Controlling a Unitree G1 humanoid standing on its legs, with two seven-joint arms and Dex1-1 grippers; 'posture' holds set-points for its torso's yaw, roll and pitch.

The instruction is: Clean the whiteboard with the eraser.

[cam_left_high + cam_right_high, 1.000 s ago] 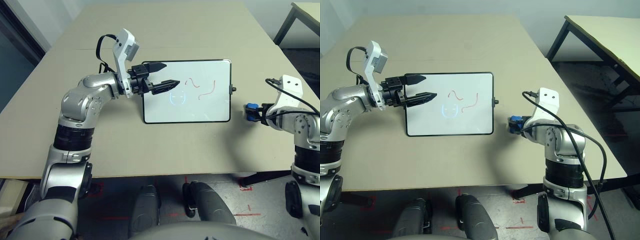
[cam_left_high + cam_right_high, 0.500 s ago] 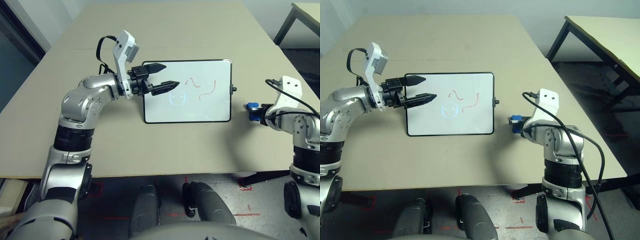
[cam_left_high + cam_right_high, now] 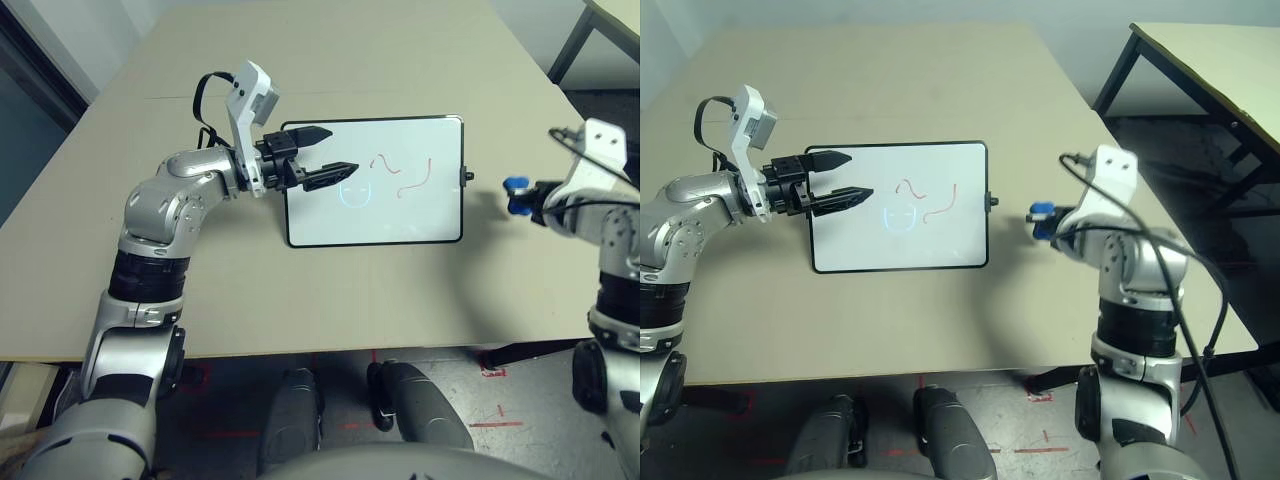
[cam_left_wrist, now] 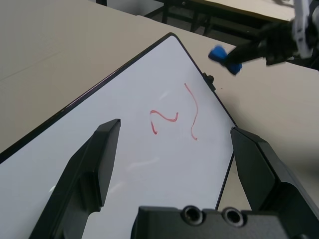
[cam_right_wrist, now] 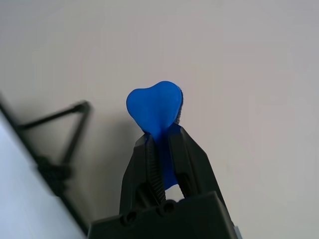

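The rectangular white board with thin black frame (image 3: 375, 182) looks smooth and glossy. The beige table (image 3: 350, 290) is matt. The small bright blue eraser (image 5: 155, 107) looks like smooth plastic.

The left arm, silver-jointed with a white camera block at the wrist, is bent at the elbow and reaches inward across the table; its left gripper (image 3: 325, 155) of two black tapered fingers points roughly level toward the robot's right, the fingers spread wide apart with nothing between them. The right arm stands at the table's right side, forearm raised and the white wrist block uppermost; its right gripper (image 5: 162, 142) points inward and slightly down, its two ribbed black fingers pinched tight on a small bright blue rounded eraser (image 5: 155, 107), which sticks out beyond the fingertips clear of the table.
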